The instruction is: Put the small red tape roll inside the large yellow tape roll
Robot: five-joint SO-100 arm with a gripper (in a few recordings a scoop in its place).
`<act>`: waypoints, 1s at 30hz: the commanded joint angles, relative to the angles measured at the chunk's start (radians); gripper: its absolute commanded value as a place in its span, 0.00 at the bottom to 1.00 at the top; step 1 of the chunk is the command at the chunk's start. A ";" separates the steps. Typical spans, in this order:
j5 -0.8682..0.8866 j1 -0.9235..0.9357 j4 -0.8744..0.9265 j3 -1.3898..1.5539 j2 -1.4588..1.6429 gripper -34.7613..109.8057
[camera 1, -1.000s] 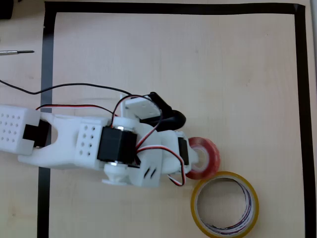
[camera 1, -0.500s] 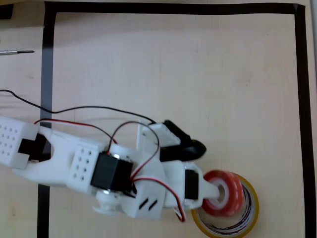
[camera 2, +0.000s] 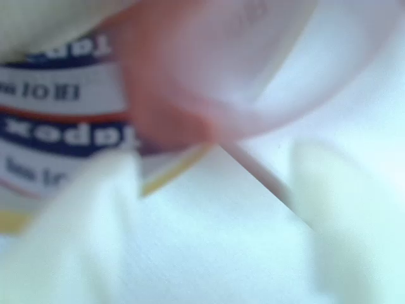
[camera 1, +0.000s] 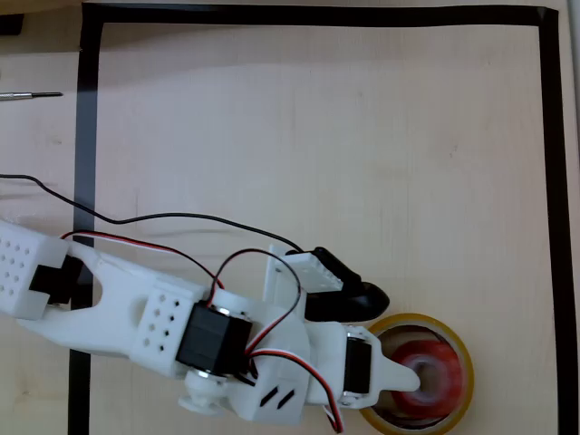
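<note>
Fingers (camera 1: pixel 412 379) w/ small red tape roll (camera 1: pixel 435 381) — inside large yellow tape roll (camera 1: pixel 458 349)

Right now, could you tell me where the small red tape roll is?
In the overhead view, the small red tape roll sits inside the large yellow tape roll, at the bottom right.

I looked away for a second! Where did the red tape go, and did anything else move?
The gripper carried the small red tape roll from the bare table, toward the lower right in the overhead view, into the hole of the large yellow tape roll. The white finger still reaches onto the red roll, but the gripper is opening to let it go. The yellow roll stayed where it was, and so did the black tape border.
</note>
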 commanded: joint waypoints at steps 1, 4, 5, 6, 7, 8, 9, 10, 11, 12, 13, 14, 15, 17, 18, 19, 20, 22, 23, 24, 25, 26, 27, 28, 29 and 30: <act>-0.026 0.018 -0.017 -0.028 0.141 0.34; -0.026 0.021 -0.009 -0.031 0.141 0.34; -0.026 0.021 0.002 -0.040 0.141 0.34; -0.026 0.021 0.014 -0.054 0.141 0.34; -0.026 0.021 0.032 -0.074 0.141 0.34; -0.026 0.021 0.054 -0.098 0.141 0.34; -0.026 0.020 0.081 -0.127 0.141 0.34; -0.026 0.020 0.114 -0.163 0.141 0.34; -0.026 0.018 0.150 -0.175 0.156 0.34; -0.026 0.017 0.186 -0.178 0.179 0.34; -0.026 0.015 0.219 -0.178 0.207 0.34; -0.021 0.015 0.255 -0.178 0.239 0.34; -0.018 0.015 0.290 -0.178 0.273 0.34; -0.017 0.008 0.360 -0.179 0.344 0.33; -0.015 0.002 0.400 -0.179 0.382 0.33; -0.015 -0.008 0.440 -0.179 0.420 0.33; -0.014 -0.017 0.477 -0.179 0.456 0.33; -0.005 -0.037 0.555 -0.179 0.529 0.33; 0.003 -0.048 0.583 -0.179 0.561 0.33; 0.026 -0.049 0.586 -0.167 0.598 0.32; 0.038 -0.051 0.586 -0.097 0.664 0.32; 0.049 -0.054 0.586 -0.046 0.726 0.31; 0.054 -0.061 0.586 0.028 0.793 0.29; 0.060 -0.072 0.586 0.100 0.853 0.27; 0.061 -0.084 0.584 0.181 0.920 0.26; 0.063 -0.097 0.584 0.275 0.992 0.26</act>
